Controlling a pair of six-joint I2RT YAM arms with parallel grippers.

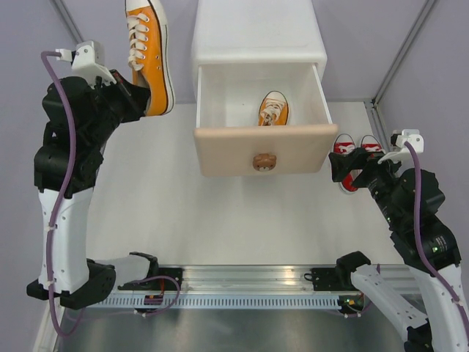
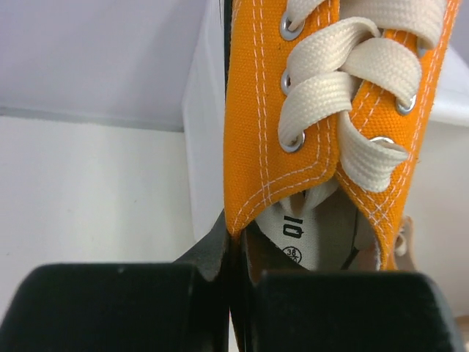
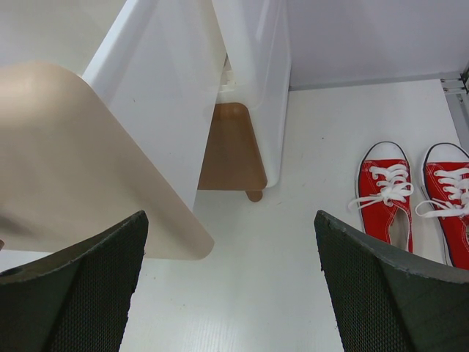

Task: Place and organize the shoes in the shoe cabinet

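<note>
- Drawer [image 1: 264,150] with the beige front is standing pulled out of the shoe cabinet [image 1: 258,37], and one orange sneaker [image 1: 273,110] is lying inside it.
- The left gripper [image 1: 139,92] is pinching the second orange sneaker [image 1: 150,55] at its heel edge, holding it aloft left of the cabinet.
- The right gripper [image 3: 231,286] is gaping wide, gripping nothing, near the drawer's right corner.
- The red pair [image 3: 414,198] is sitting side by side on the counter [image 1: 183,213].

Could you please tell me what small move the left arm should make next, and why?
Probably swing the held orange sneaker rightward until it hangs over the open upper drawer. The left end effector is shut on its canvas side, raised to the left of the cabinet. The drawer already holds the matching orange sneaker, with bare floor beside it.
</note>
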